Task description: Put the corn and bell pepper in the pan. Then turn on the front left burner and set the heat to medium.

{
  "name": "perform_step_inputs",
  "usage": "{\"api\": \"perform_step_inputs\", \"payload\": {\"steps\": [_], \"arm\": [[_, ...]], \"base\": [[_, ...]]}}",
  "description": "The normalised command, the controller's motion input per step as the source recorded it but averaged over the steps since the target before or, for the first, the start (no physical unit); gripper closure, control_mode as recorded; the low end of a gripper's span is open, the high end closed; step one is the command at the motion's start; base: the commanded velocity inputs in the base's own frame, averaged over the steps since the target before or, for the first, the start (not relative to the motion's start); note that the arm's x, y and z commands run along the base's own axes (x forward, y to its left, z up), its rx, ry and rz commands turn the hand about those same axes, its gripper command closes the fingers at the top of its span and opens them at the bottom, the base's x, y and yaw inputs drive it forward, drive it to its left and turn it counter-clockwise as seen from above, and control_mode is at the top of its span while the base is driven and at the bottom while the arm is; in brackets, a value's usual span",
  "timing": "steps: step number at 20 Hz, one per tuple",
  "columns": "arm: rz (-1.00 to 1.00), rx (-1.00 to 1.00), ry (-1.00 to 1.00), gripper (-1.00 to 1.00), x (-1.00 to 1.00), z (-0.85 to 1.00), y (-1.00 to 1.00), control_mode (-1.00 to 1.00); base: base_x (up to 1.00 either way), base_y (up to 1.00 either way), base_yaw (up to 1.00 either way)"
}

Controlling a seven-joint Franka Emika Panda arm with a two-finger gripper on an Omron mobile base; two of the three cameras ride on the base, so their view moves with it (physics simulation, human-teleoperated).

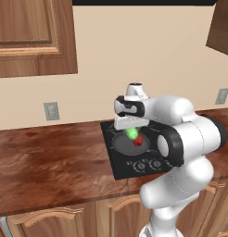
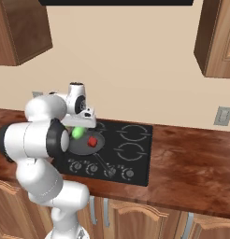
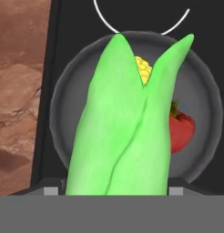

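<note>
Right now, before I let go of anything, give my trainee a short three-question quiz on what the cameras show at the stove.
1. True or false: the small red rounded bell pepper already lies inside the round shallow dark grey frying pan.
2. Multiple choice: the bright green husked corn cob is A) flat on the brown wooden counter, B) held at the claw above the pan, C) on a back burner.
3. Fill in: the row of round control knobs sits along the ____ edge of the black cooktop.

Key: 1 true; 2 B; 3 front.
</note>
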Motion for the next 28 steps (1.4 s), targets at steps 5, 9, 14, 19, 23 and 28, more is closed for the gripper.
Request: {"api": "perform_step_inputs", "payload": {"steps": [5,9,14,19,23,28], "arm": [[0.0,-0.09,0.0,1.0,0.0,-0.59,0.1,-1.0],[0.0,-0.04,0.0,1.0,0.0,-0.69,0.0,-1.0],[0.0,-0.04,0.0,1.0,0.04,-0.37,0.0,-1.0],[-0.04,0.0,0.0,1.0,0.18,0.0,0.01,-1.0],[-0.04,0.0,0.0,1.0,0.4,0.05,0.05,-1.0],[-0.01,0.0,0.0,1.0,0.37,0.03,0.04,-1.0]], "base": [[0.0,0.0,0.0],[0.0,0.0,0.0],[0.0,0.0,0.0],[0.0,0.0,0.0],[0.0,0.0,0.0],[0.0,0.0,0.0]]}}
